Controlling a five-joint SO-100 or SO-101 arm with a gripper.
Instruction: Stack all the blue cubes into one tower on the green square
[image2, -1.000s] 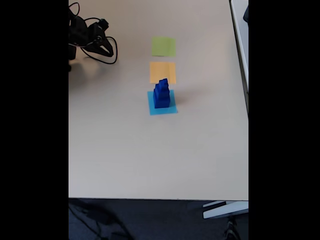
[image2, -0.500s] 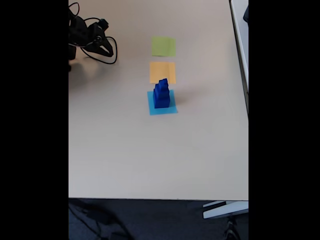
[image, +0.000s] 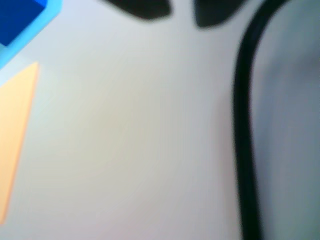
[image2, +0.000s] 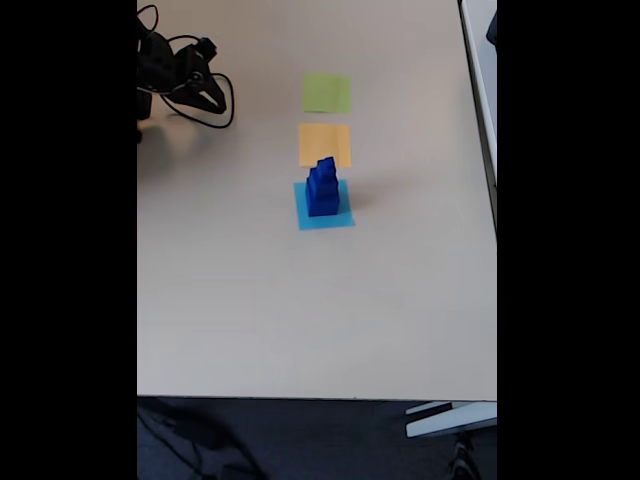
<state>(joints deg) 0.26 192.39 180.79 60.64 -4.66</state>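
The three blue cubes (image2: 322, 188) stand stacked on the light-blue square (image2: 324, 217), two squares from the green square (image2: 327, 92); the tool (image2: 212, 99), its spread unclear, should lift the top cube straight up first.

The tower, the coloured squares, my arm and a black cable interrupt the table (image2: 300, 310); bare surface surrounds them.

1. I work in what looks like an office or lab room: a plain beige laminate table (image2: 300, 300) with a straight front edge.
2. Dark carpet-like floor (image2: 300, 440) shows below that edge.
3. A second pale desk edge (image2: 482, 80) stands beside mine, at right in the fixed view.
4. A black cable (image2: 215, 115) loops loosely on the tabletop.
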